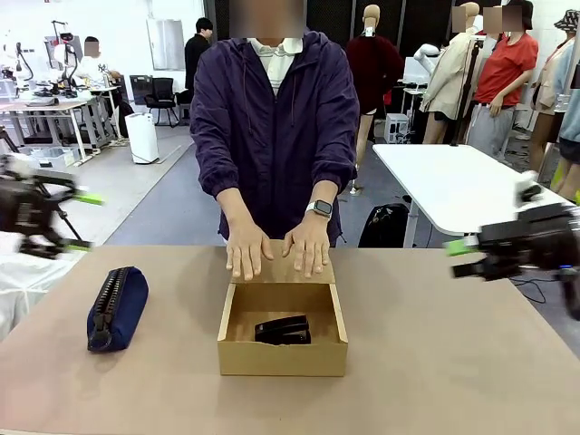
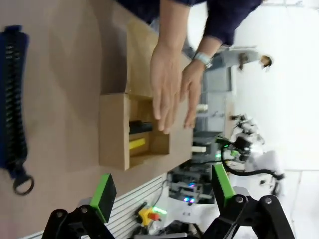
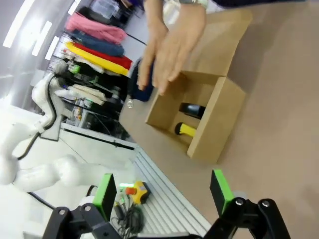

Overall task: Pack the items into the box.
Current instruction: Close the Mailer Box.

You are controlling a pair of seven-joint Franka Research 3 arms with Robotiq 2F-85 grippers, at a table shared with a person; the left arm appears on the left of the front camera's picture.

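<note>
The brown cardboard box (image 1: 282, 355) stands open at the table's middle, its flap lid (image 1: 281, 270) lying flat behind it. A person's two hands (image 1: 249, 250) hover above that flap and the box. Inside lies the black stapler (image 1: 283, 330). In the left wrist view the box (image 2: 113, 130) holds the stapler (image 2: 140, 127) and the yellow utility knife (image 2: 136, 144) side by side. The stapler (image 3: 193, 109) and knife (image 3: 185, 130) also lie in the box (image 3: 218, 119) in the right wrist view. My left gripper (image 1: 83, 222) hangs open off the table's left edge. Off the right edge, my right gripper (image 1: 462, 256) is open. Both are empty.
A navy zippered pouch (image 1: 116, 308) lies on the table left of the box, also in the left wrist view (image 2: 12, 99). The person stands at the far edge. A white table (image 1: 453, 186) is behind on the right.
</note>
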